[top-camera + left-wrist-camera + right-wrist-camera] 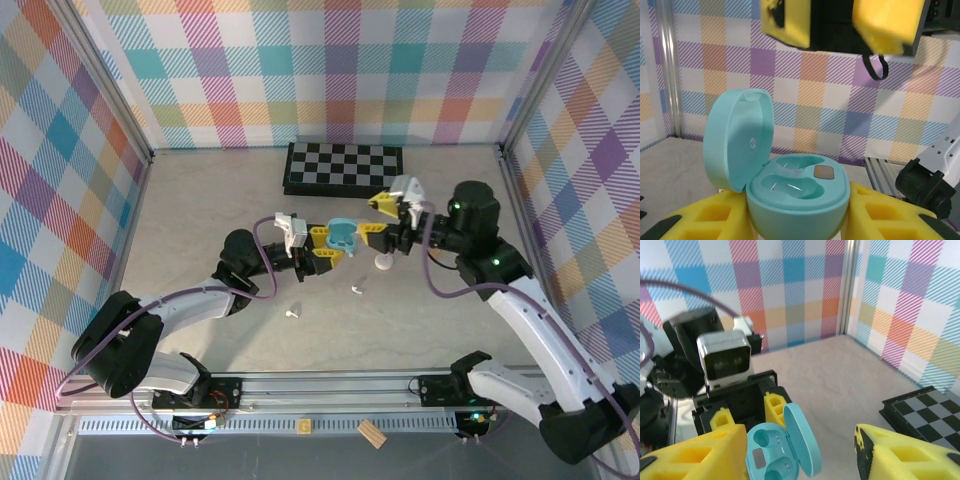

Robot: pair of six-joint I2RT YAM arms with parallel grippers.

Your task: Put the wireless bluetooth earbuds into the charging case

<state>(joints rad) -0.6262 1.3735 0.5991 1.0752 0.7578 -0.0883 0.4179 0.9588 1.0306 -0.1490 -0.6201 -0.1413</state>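
The left gripper [326,246] was clamped on the base of a light blue charging case [797,192] and held it up above the middle of the table [200,220]. The case stood open, with its lid [737,137] tipped up on the hinge. In the left wrist view both moulded wells [790,187] looked glossy and bare, with a small brownish patch [824,172] beside them and no earbud seated in either. The right wrist view showed the same open case [777,447] from above, gripped by the left arm's yellow fingers [774,407].

The right gripper [378,218] hung just right of the case with its jaws spread wide and nothing between them. Its yellow fingers [695,460] framed the case without touching it.

On the table near the case lay a white earbud [357,288], and a second earbud [291,313] lay further left and nearer. A rounded white object [382,263] sat just right of the first; it was too small to tell what it was. A chessboard [343,167] lay at the far side. A small wooden block [371,432] rested on the near rail.
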